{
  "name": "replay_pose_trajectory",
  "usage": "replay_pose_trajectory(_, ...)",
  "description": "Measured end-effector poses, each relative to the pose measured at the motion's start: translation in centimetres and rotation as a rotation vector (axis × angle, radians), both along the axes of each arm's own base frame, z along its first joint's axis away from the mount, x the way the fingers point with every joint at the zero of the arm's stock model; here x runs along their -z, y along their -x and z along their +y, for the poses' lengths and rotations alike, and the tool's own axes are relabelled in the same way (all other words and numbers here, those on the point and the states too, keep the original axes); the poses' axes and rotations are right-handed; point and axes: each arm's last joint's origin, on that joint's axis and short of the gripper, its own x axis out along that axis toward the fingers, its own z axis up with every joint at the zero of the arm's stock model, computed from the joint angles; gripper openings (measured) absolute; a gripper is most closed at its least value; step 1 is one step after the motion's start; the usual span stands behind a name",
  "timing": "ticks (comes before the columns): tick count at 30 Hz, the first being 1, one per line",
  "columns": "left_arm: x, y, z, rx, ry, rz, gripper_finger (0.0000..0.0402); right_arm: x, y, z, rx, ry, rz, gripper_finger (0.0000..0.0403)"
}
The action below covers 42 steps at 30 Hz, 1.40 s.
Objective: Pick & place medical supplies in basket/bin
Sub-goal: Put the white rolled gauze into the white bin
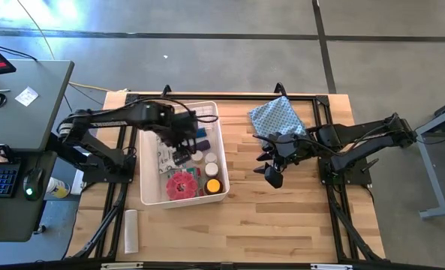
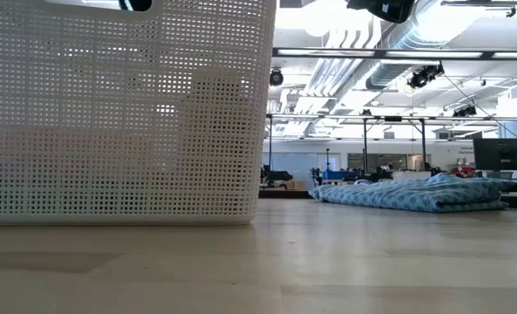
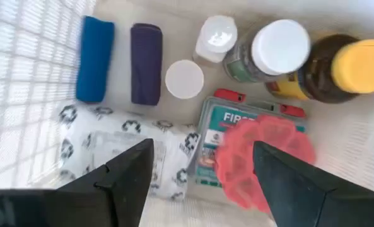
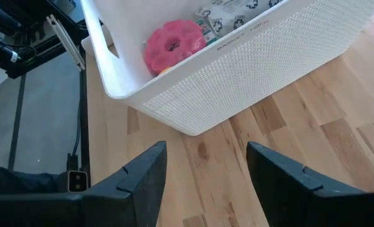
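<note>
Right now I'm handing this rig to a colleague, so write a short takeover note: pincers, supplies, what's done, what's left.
Left pincer: open, empty, over the white bin.
Right pincer: open, empty, over bare table right of the bin, near the blue cloth.
In the bin: blue roll, purple roll, white-capped jars, amber bottle, printed packet, red disc.
Done: these supplies are binned.
Left: a white roll lies loose on the tabletop; bin it, then retract the arms.

One white bin (image 1: pixel 148 196) holds two cylinders (image 3: pixel 95 58), four capped containers, two packets (image 3: pixel 120 148), one red disc (image 3: pixel 262 157).
</note>
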Motion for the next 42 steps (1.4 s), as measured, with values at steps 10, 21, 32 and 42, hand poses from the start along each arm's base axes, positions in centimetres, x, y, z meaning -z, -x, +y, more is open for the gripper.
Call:
replay_pose_trajectory(10,-4.9,4.0,-4.3,-0.189,0.056,-0.177,0.0266,-0.1,-0.1,-0.1,0.052,-0.022,-0.015,0.0209)
replay_pose_trajectory(21,-5.8,7.3,-10.0,-0.235,0.228,-0.127,0.0219,0.0,0.0,-0.1,0.005,0.025,-0.009,0.0209)
replay_pose_trajectory(32,-6.3,10.0,-16.4,-0.1,0.469,-0.077,0.0193,0.1,0.1,-0.1,-0.022,0.054,0.003,0.0209)
replay_pose_trajectory(42,-3.5,14.2,-19.5,-0.4,0.461,0.238,0.0184,0.0,0.0,-0.3,0.02,0.136,-0.007,0.0209)
